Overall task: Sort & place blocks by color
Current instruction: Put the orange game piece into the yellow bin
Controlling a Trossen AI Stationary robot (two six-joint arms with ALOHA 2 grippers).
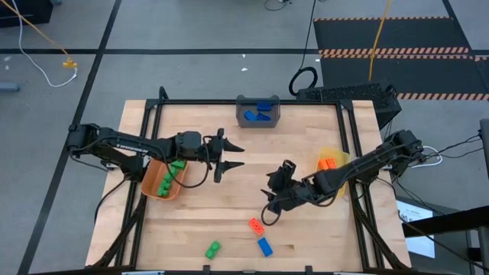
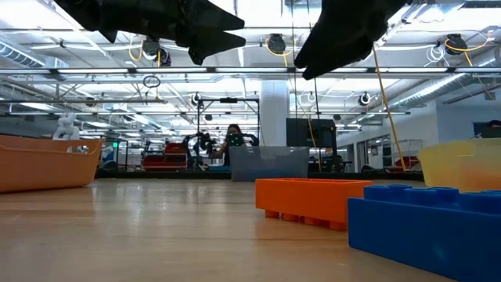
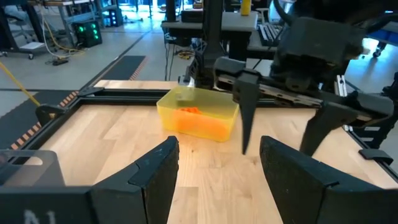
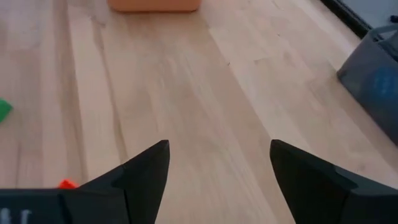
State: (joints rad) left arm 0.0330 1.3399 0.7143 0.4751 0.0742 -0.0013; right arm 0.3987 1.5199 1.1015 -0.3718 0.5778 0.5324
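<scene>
Three loose blocks lie flat on the wooden table near its front edge: an orange one (image 1: 256, 225), a blue one (image 1: 265, 246) and a green one (image 1: 212, 249). The low view shows the orange block (image 2: 309, 200) and the blue block (image 2: 427, 223) close up. My right gripper (image 1: 271, 192) hangs open above the table's middle, just behind the orange block, and is tipped downward. My left gripper (image 1: 231, 156) is open and nearly level above the table's left half, beside the orange bin (image 1: 153, 186). Both grippers hold nothing.
The orange bin at the left holds green blocks (image 1: 170, 176). A grey bin (image 1: 257, 112) with blue blocks stands at the far edge. A yellow bin (image 1: 336, 156) with orange blocks (image 1: 327, 163) stands at the right, under my right arm. Black rails (image 1: 145, 137) frame the table.
</scene>
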